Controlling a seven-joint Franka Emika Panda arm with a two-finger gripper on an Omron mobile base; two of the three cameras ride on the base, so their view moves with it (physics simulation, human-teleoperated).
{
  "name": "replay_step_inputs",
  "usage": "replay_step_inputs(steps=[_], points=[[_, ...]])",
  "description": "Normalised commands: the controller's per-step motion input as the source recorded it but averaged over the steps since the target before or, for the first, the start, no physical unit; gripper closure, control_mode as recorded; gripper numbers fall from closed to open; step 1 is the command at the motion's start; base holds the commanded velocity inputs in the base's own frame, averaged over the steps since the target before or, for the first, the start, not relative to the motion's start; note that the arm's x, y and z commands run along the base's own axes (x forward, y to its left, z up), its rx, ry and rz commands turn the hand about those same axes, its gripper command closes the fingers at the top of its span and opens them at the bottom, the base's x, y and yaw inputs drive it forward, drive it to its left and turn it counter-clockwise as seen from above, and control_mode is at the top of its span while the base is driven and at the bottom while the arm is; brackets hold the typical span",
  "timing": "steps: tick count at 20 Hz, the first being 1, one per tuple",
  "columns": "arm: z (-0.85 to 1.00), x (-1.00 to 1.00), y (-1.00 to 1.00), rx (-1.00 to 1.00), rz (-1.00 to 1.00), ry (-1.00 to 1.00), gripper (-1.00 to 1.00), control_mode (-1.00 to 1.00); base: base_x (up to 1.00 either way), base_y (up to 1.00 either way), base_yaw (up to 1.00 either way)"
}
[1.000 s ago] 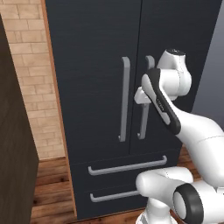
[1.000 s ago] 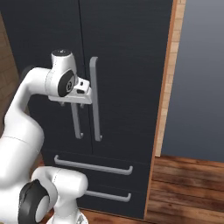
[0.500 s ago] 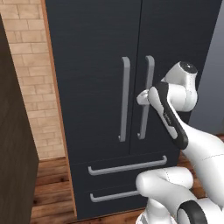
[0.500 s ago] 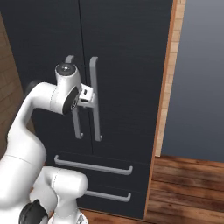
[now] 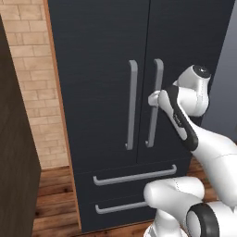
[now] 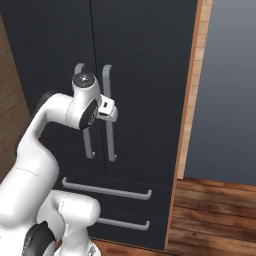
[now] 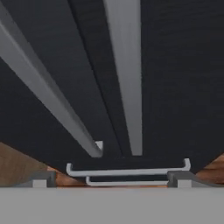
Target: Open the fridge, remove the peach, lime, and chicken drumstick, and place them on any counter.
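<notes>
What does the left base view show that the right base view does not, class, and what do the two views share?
Left base view alone: a dark brown cabinet at the left edge.

Both: a pale brick wall left of the fridge, a plain grey wall to the right of the fridge, the closed double doors, the right door's handle with the open end effector close at it, two drawer handles and the wooden floor.

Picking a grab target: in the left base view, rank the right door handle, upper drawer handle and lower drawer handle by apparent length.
1. Right door handle, longest.
2. Upper drawer handle.
3. Lower drawer handle, shortest as seen, but the robot's body hides its right end, so its full length is unsure.
</notes>
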Motion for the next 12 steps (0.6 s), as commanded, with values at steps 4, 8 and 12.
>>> replay_step_inputs(steps=[4,8,12], points=[[0.00,0.61,-0.03,0.02,-0.04,-0.03,-1.00,-1.00,0.00,0.00,0.00],[0.00,0.67,-0.07,0.04,-0.05,-0.04,-1.00,-1.00,0.00,0.00,0.00],[0.00,0.72,-0.09,0.02,-0.04,0.00,-1.00,-1.00,0.00,0.00,0.00]])
